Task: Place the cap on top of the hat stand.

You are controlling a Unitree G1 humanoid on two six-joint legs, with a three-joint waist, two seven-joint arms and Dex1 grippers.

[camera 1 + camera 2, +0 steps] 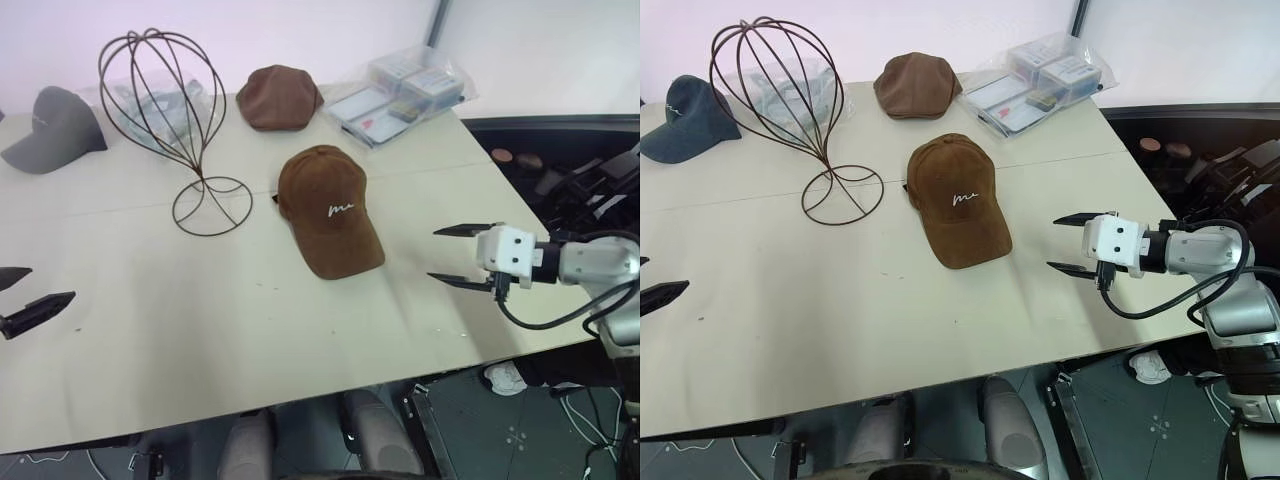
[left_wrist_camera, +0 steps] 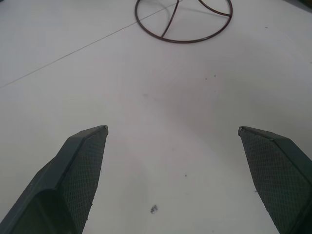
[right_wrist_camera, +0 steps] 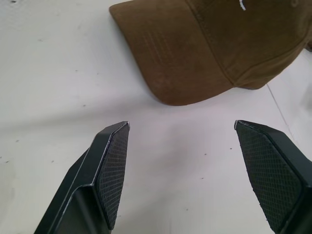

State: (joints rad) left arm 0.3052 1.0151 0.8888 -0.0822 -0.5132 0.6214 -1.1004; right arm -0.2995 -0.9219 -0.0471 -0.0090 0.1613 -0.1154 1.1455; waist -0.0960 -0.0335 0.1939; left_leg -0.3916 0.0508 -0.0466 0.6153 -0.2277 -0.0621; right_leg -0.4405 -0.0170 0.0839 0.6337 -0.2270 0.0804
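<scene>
Cap [image 1: 328, 210]: lies on the table [image 1: 200, 320], just right of the hat stand [image 1: 170, 120], brim toward me.
My right gripper [image 1: 462, 256]: fingers spread, empty, right of the cap.
My left gripper [image 2: 173, 141]: fingers spread, empty, near the stand's ring base.

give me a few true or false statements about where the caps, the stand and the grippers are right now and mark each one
1. The cap sits on the hat stand. False: it lies on the table, beside the stand.
2. The right gripper is open. True.
3. The left gripper holds the cap. False: it is open, holding nothing.
4. A grey cap lies on the stand's far side from the cap. True.
</scene>
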